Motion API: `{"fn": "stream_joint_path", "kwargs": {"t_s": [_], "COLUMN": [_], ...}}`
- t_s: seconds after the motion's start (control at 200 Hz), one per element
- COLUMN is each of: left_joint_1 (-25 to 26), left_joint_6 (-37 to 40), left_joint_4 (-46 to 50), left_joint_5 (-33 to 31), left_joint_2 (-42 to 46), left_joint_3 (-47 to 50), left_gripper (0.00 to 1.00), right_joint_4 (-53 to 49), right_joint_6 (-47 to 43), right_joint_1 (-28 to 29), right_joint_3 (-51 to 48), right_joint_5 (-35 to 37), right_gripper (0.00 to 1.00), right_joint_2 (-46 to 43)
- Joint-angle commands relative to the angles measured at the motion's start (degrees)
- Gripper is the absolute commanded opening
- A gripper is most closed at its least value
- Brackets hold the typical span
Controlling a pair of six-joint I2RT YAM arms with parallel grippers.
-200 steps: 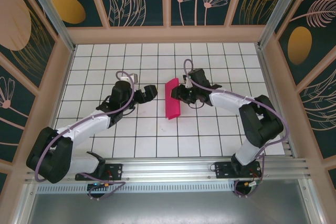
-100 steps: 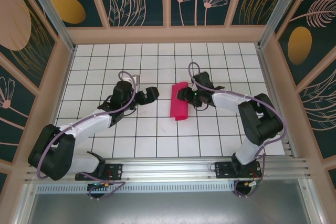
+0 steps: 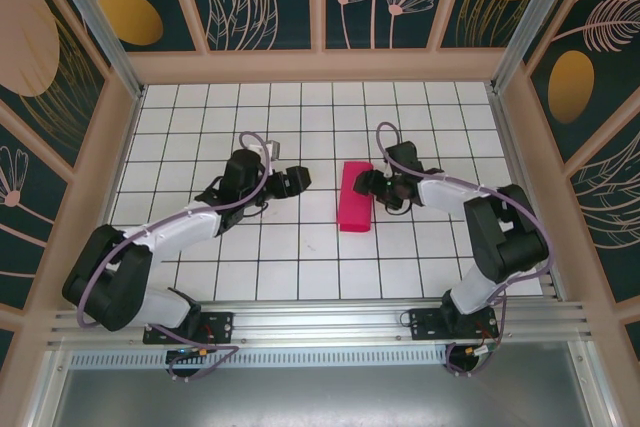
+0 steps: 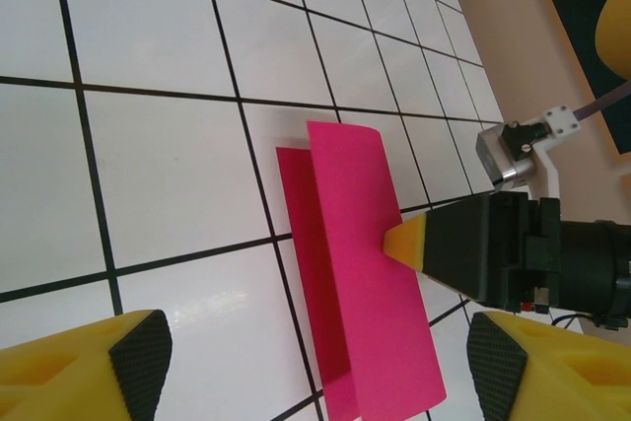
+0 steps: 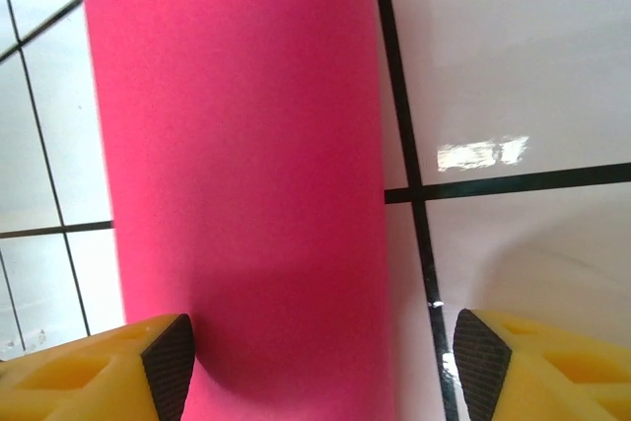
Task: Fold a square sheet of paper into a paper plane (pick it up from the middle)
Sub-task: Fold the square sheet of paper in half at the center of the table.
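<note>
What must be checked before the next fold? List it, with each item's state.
1. Fold: the square sheet of paper lies doubled on the table: ok.
2. Edges aligned: not ok; the left wrist view shows the lower layer sticking out along one long side.
3. Free arm: the left gripper is open and apart from the paper: ok.
4. Working arm: the right gripper is open at the paper, one fingertip at the top layer's edge: ok.
5. Crease pressed sharp: cannot tell.

Tiled table (image 3: pixel 290 267) (white, black-lined) carries the folded magenta paper (image 3: pixel 356 197)
</note>
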State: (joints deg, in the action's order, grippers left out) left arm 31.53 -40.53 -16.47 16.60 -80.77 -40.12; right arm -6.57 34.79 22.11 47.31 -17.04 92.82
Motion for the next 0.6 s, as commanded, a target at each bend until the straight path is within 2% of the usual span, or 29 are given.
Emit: {"fn": "stream_joint_path", "kwargs": {"t_s": [0.0, 0.14, 0.47, 0.595], "left_joint_1": [0.8, 1.4, 4.2, 5.0], "left_joint_6": [0.8, 1.1, 0.3, -1.0], "left_joint_4": [-0.9, -0.2, 1.8, 1.9], "left_joint_5": [1.4, 1.8, -0.3, -1.1], "left_joint_2": [-1.2, -2.7, -6.7, -8.7], "left_joint_3": [-2.3, -4.0, -7.8, -9.5], "left_gripper": [0.77, 0.72, 0.70, 0.63], "right_joint_4": [-0.8, -1.1, -0.3, -0.8], "right_joint_6": [-2.2, -3.4, -3.9, -4.6], "right_joint_1": [-1.5, -2.0, -2.0, -2.0], "right_joint_3": [-1.6, -2.0, -2.7, -2.8], "right_joint_5": [-1.7, -2.5, -3.0, -2.7], "right_gripper": [0.73, 0.73, 0.71, 0.71], "right_joint_2": [-2.4, -1.7, -0.6, 0.4]}}
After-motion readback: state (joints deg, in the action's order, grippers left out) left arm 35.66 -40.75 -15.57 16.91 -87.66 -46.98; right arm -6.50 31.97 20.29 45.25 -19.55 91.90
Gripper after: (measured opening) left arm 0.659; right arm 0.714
